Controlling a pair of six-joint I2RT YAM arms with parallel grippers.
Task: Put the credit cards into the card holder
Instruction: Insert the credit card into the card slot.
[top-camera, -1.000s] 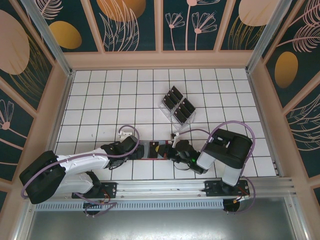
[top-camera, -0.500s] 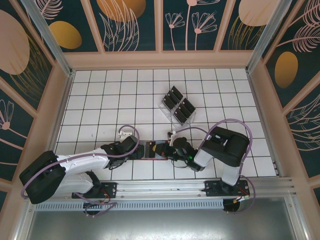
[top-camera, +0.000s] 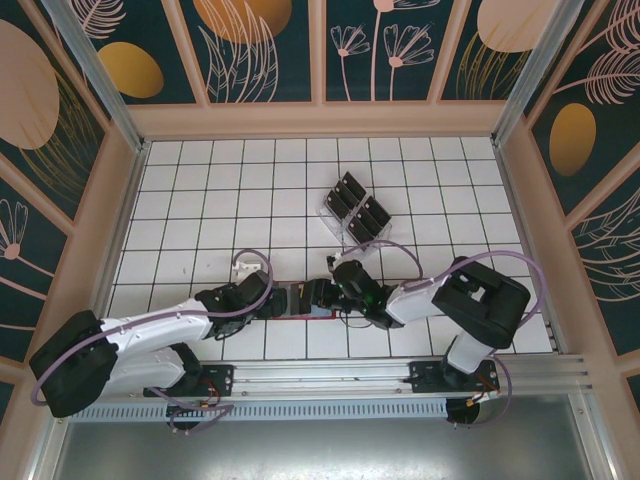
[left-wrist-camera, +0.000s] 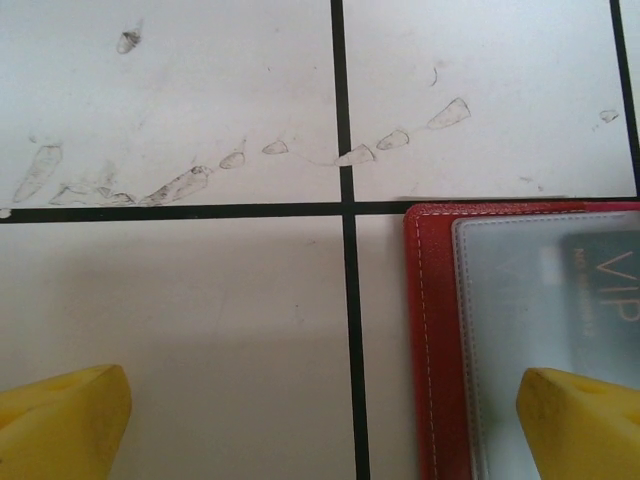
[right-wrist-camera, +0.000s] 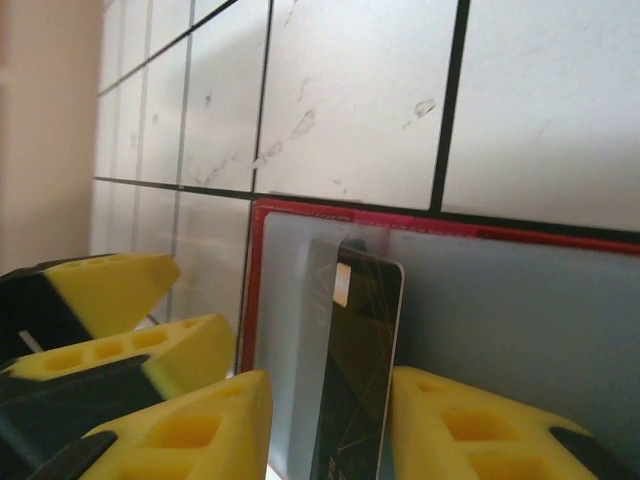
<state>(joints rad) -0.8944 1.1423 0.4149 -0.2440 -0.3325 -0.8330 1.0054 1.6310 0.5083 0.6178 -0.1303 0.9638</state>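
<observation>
The card holder (right-wrist-camera: 520, 300) lies open and flat on the white tiled table (top-camera: 200, 200), low in the middle of the top view, with the two arms meeting over it from either side. In the right wrist view the right tool (right-wrist-camera: 330, 400) is opening around a black credit card (right-wrist-camera: 362, 350), which stands upright between its yellow fingers (right-wrist-camera: 190, 430). The card's far edge meets the greyish inner pocket, just inside the red rim. The left tool's own yellow fingers (right-wrist-camera: 110, 285) crowd in at the lower left of that view, close beside the holder's left edge.

In the left wrist view the left tool (left-wrist-camera: 320, 425) is spread wide open. One fingertip sits at the lower left over bare tile and the other at the lower right over the holder's clear pocket, where a dark card marked VIP (left-wrist-camera: 605, 275) shows through the plastic.

Above the holder in the top view — well apart from both tools — stands a clear slotted rack (top-camera: 335, 222) with more black cards (top-camera: 348, 190) upright in its slots. A purple cable (top-camera: 405, 250) loops over the tiles between the rack and the right arm.
</observation>
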